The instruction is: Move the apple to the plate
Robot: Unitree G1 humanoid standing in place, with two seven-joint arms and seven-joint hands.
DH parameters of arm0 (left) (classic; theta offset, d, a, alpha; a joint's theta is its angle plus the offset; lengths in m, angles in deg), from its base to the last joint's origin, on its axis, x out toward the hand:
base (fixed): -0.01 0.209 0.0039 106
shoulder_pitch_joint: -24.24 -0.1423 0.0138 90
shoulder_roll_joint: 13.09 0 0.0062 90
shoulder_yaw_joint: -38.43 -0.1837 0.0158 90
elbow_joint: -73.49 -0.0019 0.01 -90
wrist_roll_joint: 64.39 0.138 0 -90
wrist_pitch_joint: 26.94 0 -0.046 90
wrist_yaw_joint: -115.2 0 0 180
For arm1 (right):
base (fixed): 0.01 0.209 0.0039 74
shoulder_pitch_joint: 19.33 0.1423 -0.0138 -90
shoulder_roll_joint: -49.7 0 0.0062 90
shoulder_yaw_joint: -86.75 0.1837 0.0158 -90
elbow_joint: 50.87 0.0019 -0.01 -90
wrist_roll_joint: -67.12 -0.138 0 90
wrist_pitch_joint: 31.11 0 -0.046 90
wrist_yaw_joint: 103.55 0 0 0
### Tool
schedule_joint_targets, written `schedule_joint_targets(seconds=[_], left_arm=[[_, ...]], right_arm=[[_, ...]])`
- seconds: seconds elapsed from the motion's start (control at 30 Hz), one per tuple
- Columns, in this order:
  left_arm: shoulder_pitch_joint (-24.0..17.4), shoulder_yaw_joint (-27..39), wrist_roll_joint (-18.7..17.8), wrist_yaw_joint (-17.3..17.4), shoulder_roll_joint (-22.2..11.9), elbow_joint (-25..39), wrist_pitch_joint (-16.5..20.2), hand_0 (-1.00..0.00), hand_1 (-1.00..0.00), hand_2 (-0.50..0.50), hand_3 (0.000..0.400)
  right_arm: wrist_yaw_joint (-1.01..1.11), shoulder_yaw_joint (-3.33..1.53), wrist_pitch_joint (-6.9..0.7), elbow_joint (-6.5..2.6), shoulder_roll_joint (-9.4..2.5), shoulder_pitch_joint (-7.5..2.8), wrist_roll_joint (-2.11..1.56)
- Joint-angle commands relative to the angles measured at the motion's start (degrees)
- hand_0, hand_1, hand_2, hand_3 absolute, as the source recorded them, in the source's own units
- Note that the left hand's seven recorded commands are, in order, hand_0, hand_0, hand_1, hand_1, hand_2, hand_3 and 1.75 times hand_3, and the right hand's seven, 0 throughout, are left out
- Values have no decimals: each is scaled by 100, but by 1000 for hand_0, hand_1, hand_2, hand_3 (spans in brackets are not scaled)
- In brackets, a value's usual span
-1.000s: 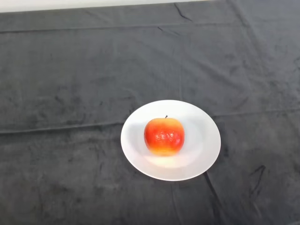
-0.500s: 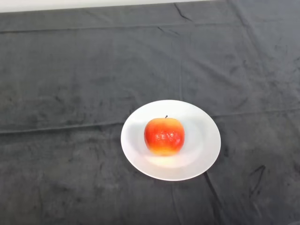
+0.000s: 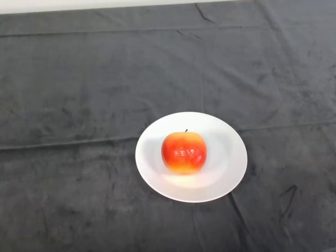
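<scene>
One apple point(image 3: 184, 152) sat upright on the plate point(image 3: 231, 157), a touch left of the plate's middle, its short dark stem pointing up. Red over most of its skin, it faded to yellow near the base. White and round, the plate lay on the dark cloth point(image 3: 79, 94), right of centre in the head view and toward the near edge. Creases ran across the cloth, with a pale strip along its far edge.
</scene>
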Motion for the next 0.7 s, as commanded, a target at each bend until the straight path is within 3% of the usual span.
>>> schedule_joint_targets(seconds=[0.03, 0.7], left_arm=[[113, -82, -75, -58, -488, -295, -149, 0, 0, 0, 0], [107, -163, -137, -105, -497, -278, -136, 0, 0, 0, 0]], right_arm=[[-22, -15, -7, -158, 42, -44, -2], [-23, -16, -7, -159, 42, -43, -3]])
